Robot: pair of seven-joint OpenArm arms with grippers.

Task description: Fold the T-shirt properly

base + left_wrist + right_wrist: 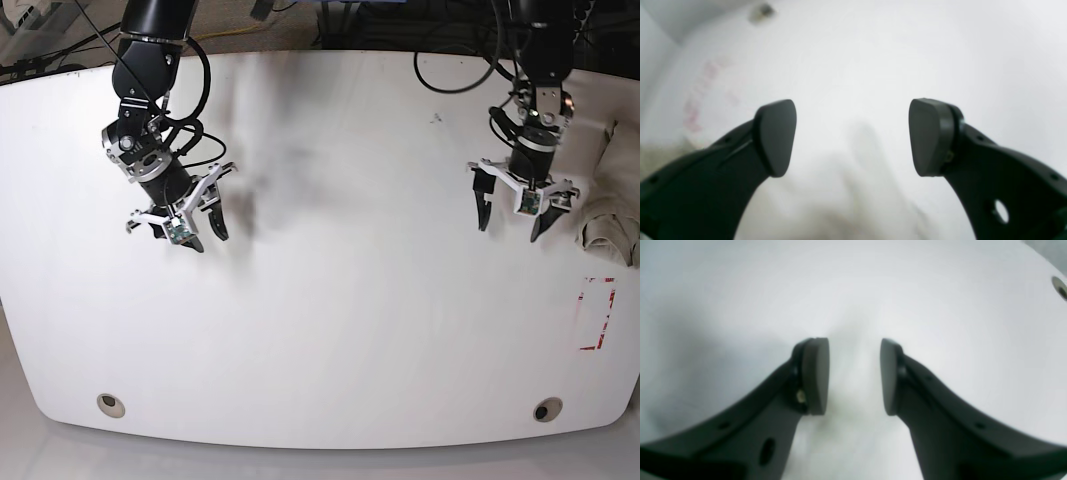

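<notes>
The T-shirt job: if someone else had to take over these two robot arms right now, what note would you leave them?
Left gripper: open wide, empty, hanging above the bare table just beside the shirt.
Right gripper: open about halfway, empty, over the other side of the table, far from the shirt.
T-shirt: folded into a compact bundle at the table's edge on the left arm's side, partly cut off by the base view. A red marked rectangle lies on the table near it.
Done: the shirt is folded, set aside and released.
Left: just draw the arms back out of the way.
</notes>
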